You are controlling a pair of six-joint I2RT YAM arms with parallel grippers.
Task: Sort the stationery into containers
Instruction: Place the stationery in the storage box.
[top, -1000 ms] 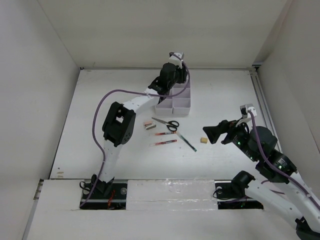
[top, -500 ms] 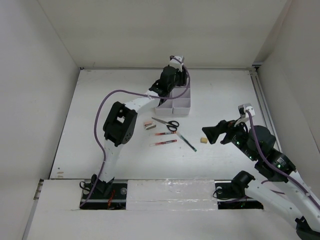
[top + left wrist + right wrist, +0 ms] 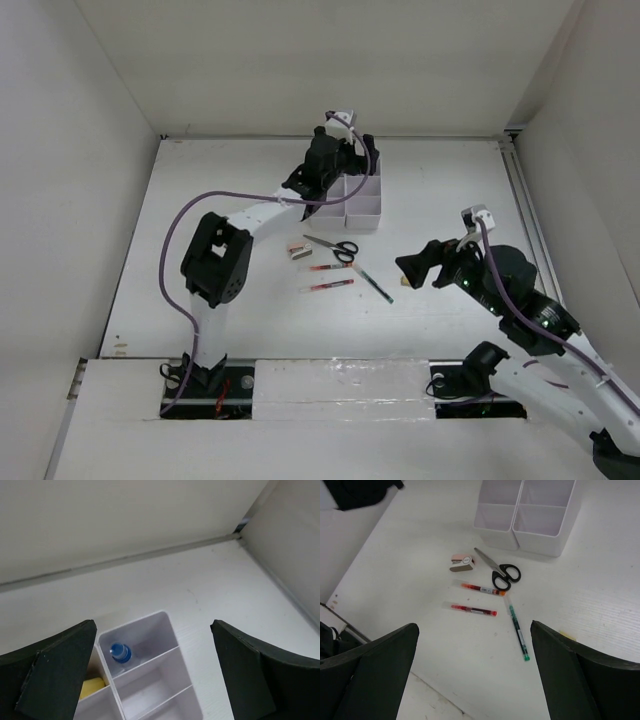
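Observation:
The white containers [image 3: 362, 204] stand at the back of the table. A blue-capped clear bottle [image 3: 120, 652] stands upright in a far corner compartment of the containers [image 3: 170, 680], with a yellow item [image 3: 92, 686] in the compartment beside it. My left gripper [image 3: 338, 163] hangs open above them, holding nothing [image 3: 152, 630]. On the table lie black-handled scissors [image 3: 501, 573], two red-white pens [image 3: 483, 588] [image 3: 473, 610], a dark green-tipped pen [image 3: 518, 632] and a small pink and tan item [image 3: 461, 562]. My right gripper [image 3: 474, 630] hovers open above the pens [image 3: 408, 266].
A yellow eraser [image 3: 567, 635] peeks out beside the right finger. White walls close in the back and both sides. A rail [image 3: 525, 215] runs along the right edge of the table. The left arm's purple cable [image 3: 185, 225] loops over the left part.
My left gripper has opened wide and drawn up and back-left from the containers; the bottle stands free in its compartment. The right arm has shifted slightly left.

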